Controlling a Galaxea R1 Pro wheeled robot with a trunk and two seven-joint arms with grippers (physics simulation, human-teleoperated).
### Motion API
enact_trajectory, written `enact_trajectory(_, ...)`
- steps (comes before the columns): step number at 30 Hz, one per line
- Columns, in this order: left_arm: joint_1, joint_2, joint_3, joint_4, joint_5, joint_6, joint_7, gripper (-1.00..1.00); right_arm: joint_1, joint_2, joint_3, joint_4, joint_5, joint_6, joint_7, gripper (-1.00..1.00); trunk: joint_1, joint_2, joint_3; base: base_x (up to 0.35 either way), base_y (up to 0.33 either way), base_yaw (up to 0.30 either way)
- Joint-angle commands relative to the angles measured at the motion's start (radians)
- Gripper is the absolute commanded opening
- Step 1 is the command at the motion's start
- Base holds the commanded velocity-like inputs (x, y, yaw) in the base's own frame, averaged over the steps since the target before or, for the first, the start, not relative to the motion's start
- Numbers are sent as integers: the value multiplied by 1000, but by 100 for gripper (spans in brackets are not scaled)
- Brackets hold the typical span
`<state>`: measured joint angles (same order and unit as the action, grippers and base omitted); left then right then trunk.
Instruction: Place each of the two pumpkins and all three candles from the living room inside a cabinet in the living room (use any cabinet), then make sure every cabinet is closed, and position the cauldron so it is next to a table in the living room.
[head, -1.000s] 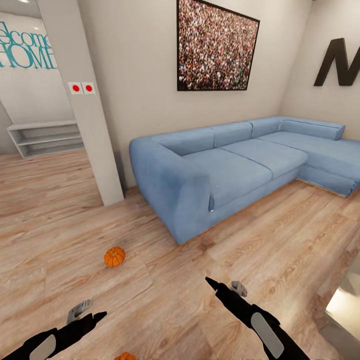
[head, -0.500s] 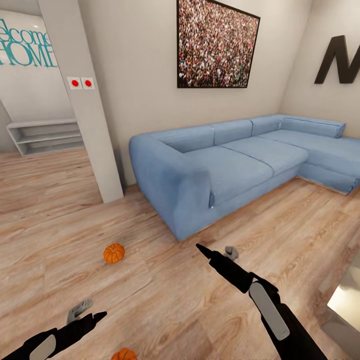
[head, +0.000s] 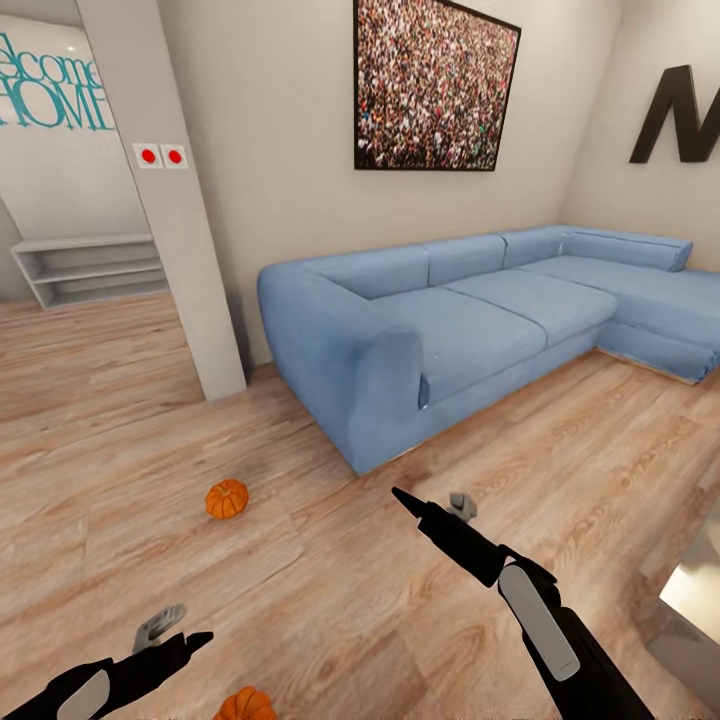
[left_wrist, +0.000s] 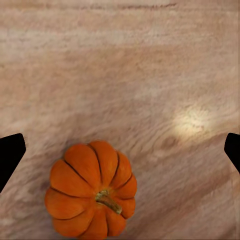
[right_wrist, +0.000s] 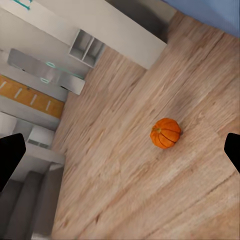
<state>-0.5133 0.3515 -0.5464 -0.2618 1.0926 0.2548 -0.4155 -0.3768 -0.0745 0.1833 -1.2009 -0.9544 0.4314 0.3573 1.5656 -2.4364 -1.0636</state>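
Near pumpkin (head: 245, 704) sits on the wood floor (head: 330, 600) at the bottom edge of the head view, just right of the left gripper (head: 172, 633) and close under it; in the left wrist view the pumpkin (left_wrist: 91, 190) lies between the wide-open, empty jaws, off-centre, stem up. Left arm is the nearer one. Second pumpkin (head: 227, 498) rests farther out, toward the pillar (head: 170, 200) and sofa (head: 450, 320); right gripper (head: 432, 503) points at it, open and empty.

Versus a second ago: right arm has extended forward; the view has shifted slightly, so more of the near pumpkin shows.
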Motion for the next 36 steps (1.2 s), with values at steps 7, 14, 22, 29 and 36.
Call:
enact_trajectory(7,-1,2,-3,-1,6,9,0,100,-1,-1,-2,4,-9,4,0,100,27,-50,-23,0,0,0)
enact_trajectory(14,-1,4,-3,-1,6,9,-1,100,-1,-1,-2,4,-9,4,-1,100,37,-65,-48,0,0,0)
enact_trajectory(22,-1,6,-8,-1,-32,12,-2,100,-1,1,-2,5,-9,4,-1,100,40,-67,-79,0,0,0)
enact_trajectory(29,-1,6,-10,-1,-56,12,-11,100,-1,1,-3,36,-8,4,0,100,43,-68,-106,0,0,0)
enact_trajectory(36,-1,5,-11,-1,-57,12,-40,100,-1,1,-4,44,-7,4,0,100,47,-70,-134,0,0,0)
